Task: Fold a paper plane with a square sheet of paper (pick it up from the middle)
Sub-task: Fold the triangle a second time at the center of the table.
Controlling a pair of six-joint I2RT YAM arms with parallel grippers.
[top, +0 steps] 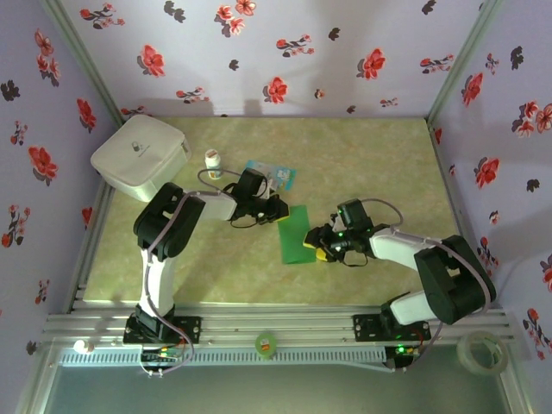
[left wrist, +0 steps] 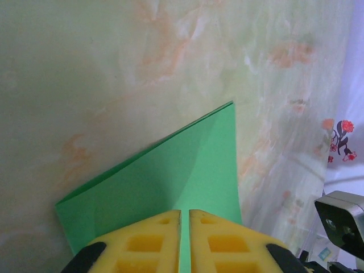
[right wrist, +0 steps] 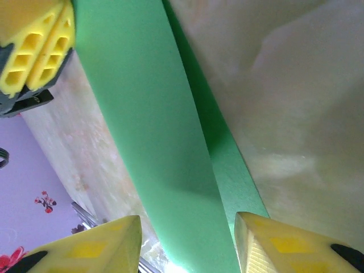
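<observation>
While left gripper [left wrist: 185,216] presses down on the square sheet of paper [left wrist: 193,162]: hold it steady.
Right gripper [right wrist: 186,220]: spread astride the sheet's other end; you close squarely on the fold.

1. sheet of paper [top: 296,235]: plain bright green.
2. table [top: 371,164]: pale green-beige marbling with faint orange veins.
3. walls [top: 302,52]: lilac, scattered with red and dark flowers.
4. left pincer [left wrist: 185,239] and right pincer [right wrist: 187,244]: yellow fingers on black mounts.
5. left arm [top: 164,228] and right arm [top: 405,250]: black joints, white links.
6. box [top: 141,157]: white.
7. packet [top: 274,175]: blue and white.
</observation>
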